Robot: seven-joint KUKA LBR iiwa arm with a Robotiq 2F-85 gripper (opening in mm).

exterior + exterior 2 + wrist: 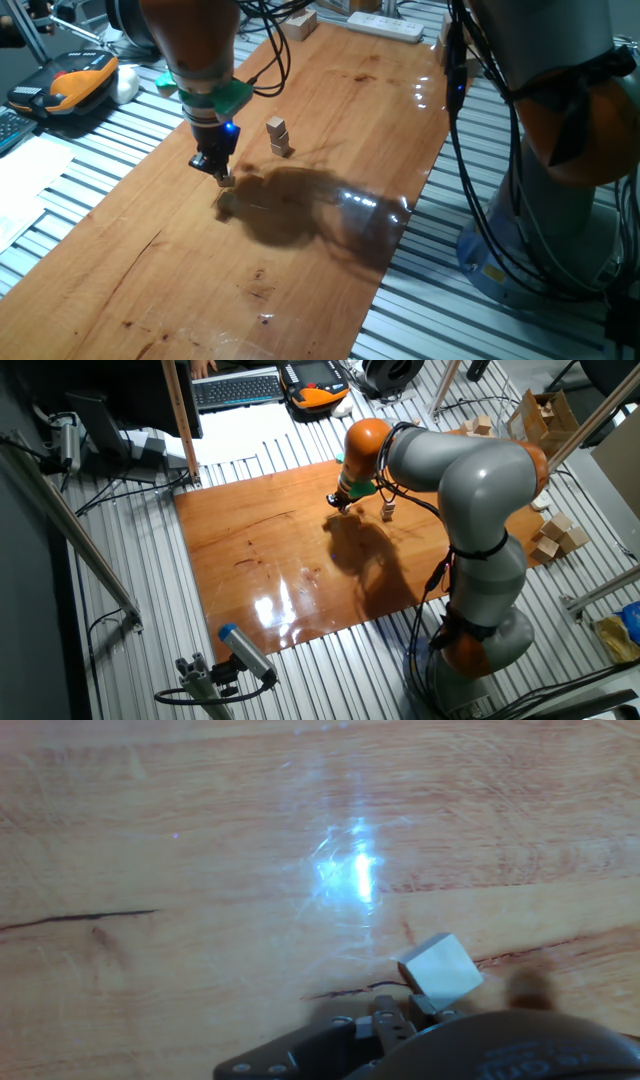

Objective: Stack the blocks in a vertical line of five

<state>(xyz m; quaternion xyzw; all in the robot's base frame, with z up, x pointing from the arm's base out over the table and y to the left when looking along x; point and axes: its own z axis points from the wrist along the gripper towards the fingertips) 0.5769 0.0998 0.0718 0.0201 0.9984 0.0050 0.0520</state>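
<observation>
My gripper [222, 176] hangs over the left middle of the wooden board and is shut on one tiny tan block [227, 181], a little above the surface. In the hand view the block [440, 970] sits at the fingertips [392, 1010], tilted, with bare board behind it. A short stack of alike blocks [279, 138] stands upright on the board to the right of the gripper, apart from it. In the other fixed view the gripper [338, 503] is left of the stack [388, 510]. I count three cubes in the stack. Other blocks are in view farther off.
The board's [300, 260] right edge drops to a slatted metal table. A white power strip [385, 25] and a larger wooden block [300, 25] lie at the far end. Larger pale blocks [555, 535] and a cardboard box [545, 410] sit past the board's far end.
</observation>
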